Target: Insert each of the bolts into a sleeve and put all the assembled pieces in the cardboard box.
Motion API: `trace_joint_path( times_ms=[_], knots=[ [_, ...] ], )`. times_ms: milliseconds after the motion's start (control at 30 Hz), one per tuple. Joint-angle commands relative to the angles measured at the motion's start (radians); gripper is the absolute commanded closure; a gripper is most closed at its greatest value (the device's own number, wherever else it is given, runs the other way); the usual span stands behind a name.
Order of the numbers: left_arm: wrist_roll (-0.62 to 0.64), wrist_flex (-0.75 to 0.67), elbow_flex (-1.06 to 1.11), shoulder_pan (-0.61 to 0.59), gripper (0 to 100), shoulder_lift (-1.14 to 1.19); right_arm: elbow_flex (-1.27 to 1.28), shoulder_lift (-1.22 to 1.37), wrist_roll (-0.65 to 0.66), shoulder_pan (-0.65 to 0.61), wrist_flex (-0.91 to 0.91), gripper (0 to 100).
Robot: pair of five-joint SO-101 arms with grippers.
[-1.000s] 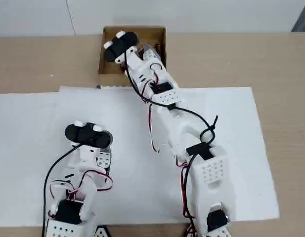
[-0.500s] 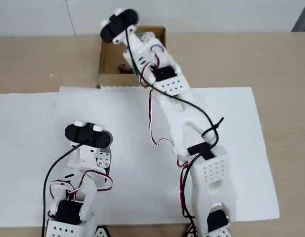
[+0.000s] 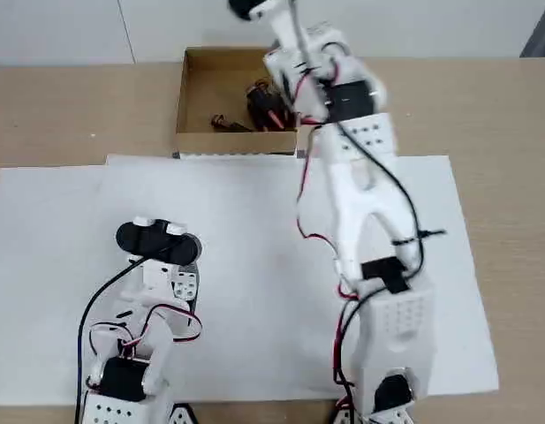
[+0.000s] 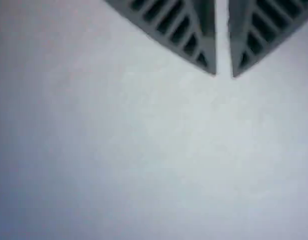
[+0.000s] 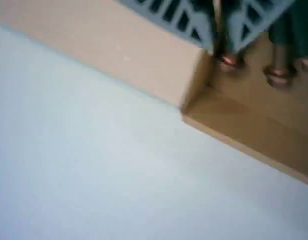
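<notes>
The cardboard box (image 3: 194, 99) stands at the back of the table. Dark sleeve-and-bolt pieces (image 3: 265, 102) lie in its right half, one more (image 3: 224, 122) by its front wall. My right arm (image 3: 360, 168) rises over the box's right edge. In the right wrist view my right gripper (image 5: 223, 48) is shut with nothing in it, above a box corner (image 5: 192, 97), with copper-tipped pieces (image 5: 278, 72) on the box floor behind it. My left arm (image 3: 157, 265) rests low on the white paper (image 3: 254, 265). My left gripper (image 4: 224, 72) is shut over bare paper.
The white paper sheet covers the table's front and middle, with bare wood (image 3: 78, 106) around it. The box's front wall (image 3: 237, 140) meets the paper's back edge. A pale wall runs behind the table.
My right arm has lifted out of the box and swung to the right, uncovering the pieces inside. My left arm has not moved.
</notes>
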Motion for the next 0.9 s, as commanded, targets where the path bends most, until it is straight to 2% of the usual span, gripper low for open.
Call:
trace_joint_path(
  times_ms=[0, 267, 367, 533, 733, 867],
  knots=[
    [-0.006, 0.005, -0.004, 0.002, 99, -0.012, -0.058, -0.154, -0.052, 0.050, 0.137, 99.6],
    [-0.006, 0.005, -0.004, 0.002, 99, -0.012, -0.057, -0.329, -0.184, 0.150, 0.470, 99.6],
    [-0.006, 0.005, -0.004, 0.002, 99, -0.012, -0.048, -0.383, -0.195, 0.180, 0.611, 99.6],
    [-0.006, 0.005, -0.004, 0.002, 99, -0.012, 0.103, -0.516, -0.199, 0.243, 0.607, 99.6],
    [-0.006, 0.005, -0.004, 0.002, 99, -0.012, 0.422, -0.733, -0.203, 0.259, 0.602, 99.6],
    [-0.006, 0.005, -0.004, 0.002, 99, -0.012, 0.649, -0.851, -0.232, 0.308, 0.529, 99.6]
  ],
)
